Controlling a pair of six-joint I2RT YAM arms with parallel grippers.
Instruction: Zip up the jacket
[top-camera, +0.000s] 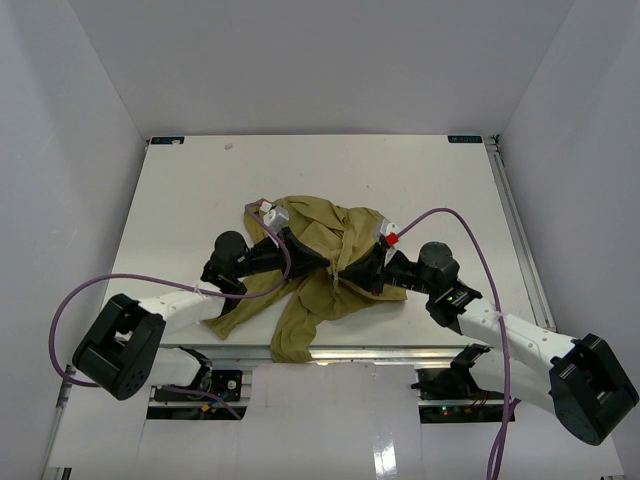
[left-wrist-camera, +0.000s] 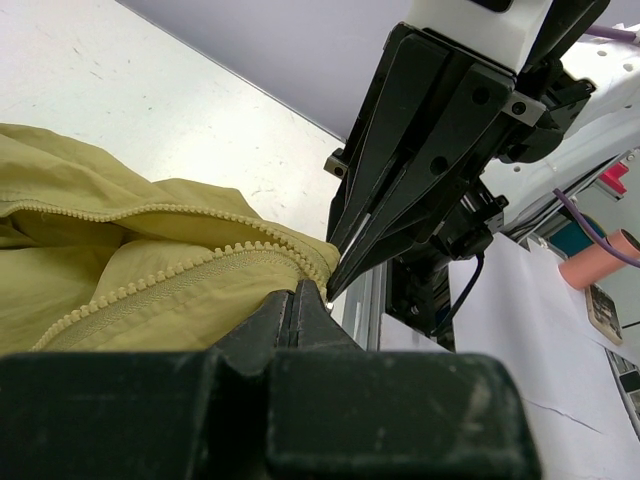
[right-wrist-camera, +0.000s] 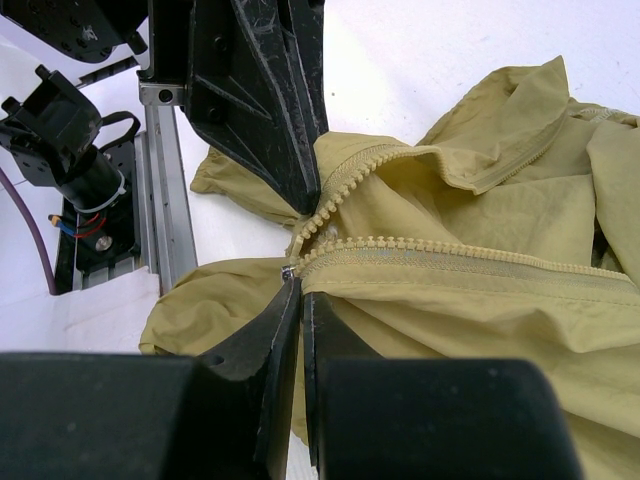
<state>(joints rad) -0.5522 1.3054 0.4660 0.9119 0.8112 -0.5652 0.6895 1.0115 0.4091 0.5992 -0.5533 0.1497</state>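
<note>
Left pincer and right pincer pinch the jacket.

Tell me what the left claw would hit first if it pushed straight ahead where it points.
The left claw pinches the jacket at its zipper end; just beyond, it would likely meet the right claw, though depth is unclear.

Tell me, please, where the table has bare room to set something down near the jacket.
The table is bare along the far strip between the jacket and the back wall, and on the flanks left and right of the cloth. The near middle is crowded: the left claw and right claw meet, both shut on the jacket's zipper end.
</note>
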